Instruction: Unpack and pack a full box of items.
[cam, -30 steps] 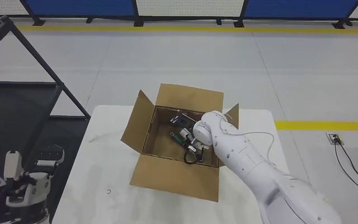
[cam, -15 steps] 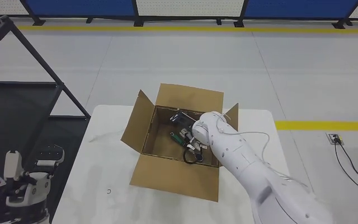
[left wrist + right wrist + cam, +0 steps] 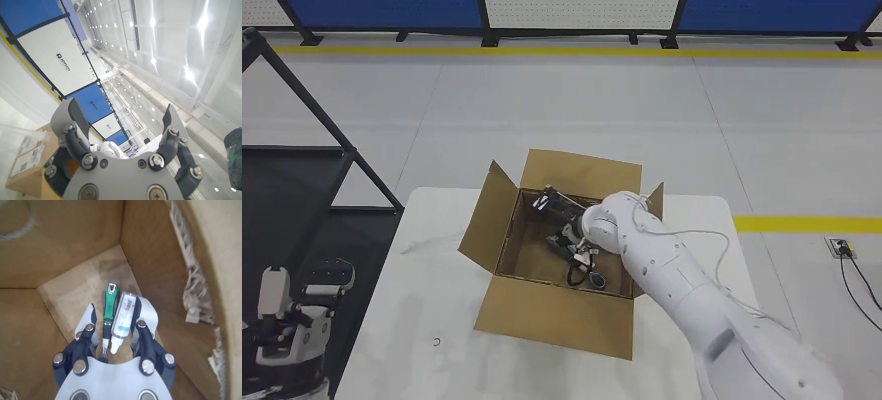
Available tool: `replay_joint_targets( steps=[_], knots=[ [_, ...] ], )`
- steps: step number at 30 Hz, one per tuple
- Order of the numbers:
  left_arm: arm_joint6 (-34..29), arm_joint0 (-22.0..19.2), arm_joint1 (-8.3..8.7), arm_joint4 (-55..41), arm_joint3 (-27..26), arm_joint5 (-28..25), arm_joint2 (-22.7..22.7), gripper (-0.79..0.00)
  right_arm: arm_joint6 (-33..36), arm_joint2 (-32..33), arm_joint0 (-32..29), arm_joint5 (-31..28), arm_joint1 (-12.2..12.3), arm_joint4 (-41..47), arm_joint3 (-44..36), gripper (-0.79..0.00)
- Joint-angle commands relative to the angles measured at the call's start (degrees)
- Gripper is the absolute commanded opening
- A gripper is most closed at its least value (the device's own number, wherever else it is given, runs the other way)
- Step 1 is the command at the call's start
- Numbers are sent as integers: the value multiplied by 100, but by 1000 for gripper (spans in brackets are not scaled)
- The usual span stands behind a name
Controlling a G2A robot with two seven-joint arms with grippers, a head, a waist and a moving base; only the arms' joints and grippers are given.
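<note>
Matt cardboard box (image 3: 155,256), rough torn edge; glossy plastic bottle (image 3: 123,315); smooth plastic-handled screwdriver (image 3: 109,306).

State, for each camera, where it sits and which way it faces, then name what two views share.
Top view: above the arms, facing down at the table and open box; the right arm is in the box.
Left wrist view: on the left wrist, facing up at the ceiling; the open left gripper shows.
Right wrist view: on the right wrist, facing down into the box; the open right gripper straddles a screwdriver and bottle.
Shared: top and right wrist views show the box's inside.
</note>
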Motion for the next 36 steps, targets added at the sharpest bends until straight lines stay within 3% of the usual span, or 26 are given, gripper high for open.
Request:
replay_joint_targets(
  steps=[1, 4, 8, 14, 15, 17, 18, 30, 36],
  knots=[
    [-273, -31, 29, 289, 125, -113, -17, 0, -337, 70, -40, -136, 99, -101, -196, -209],
    [-759, -31, 78, 734, 338, -439, -14, 0, -845, 240, -154, -235, 311, -293, -605, -191],
    [-1036, -133, 135, 1877, 645, -876, 41, 0, -1365, 639, -502, -118, 722, -639, -1514, -240],
    [-467, -432, 135, 3420, 1125, -1107, 629, 0, -1306, 1976, -2010, 382, 1592, -1376, -4428, -234],
    [-410, -448, 135, 3630, 1144, -1097, 726, 0, -1190, 2281, -2388, 429, 1729, -1489, -5038, -215],
    [-342, -439, 132, 3764, 1143, -1063, 818, 0, -882, 2848, -3121, 429, 1952, -1648, -6122, 0],
    [-342, -439, 132, 3764, 1143, -1063, 818, 0, -679, 3087, -3424, 467, 2034, -1749, -6552, 0],
    [-356, -441, 134, 3822, 1147, -1030, 814, 0, -643, 3158, -3534, 502, 2055, -1763, -6688, 0],
    [-314, -746, 163, 5093, 1167, -473, 1120, 0, -1312, 3479, -3860, 316, 2109, -1618, -7117, 0]
  ],
)
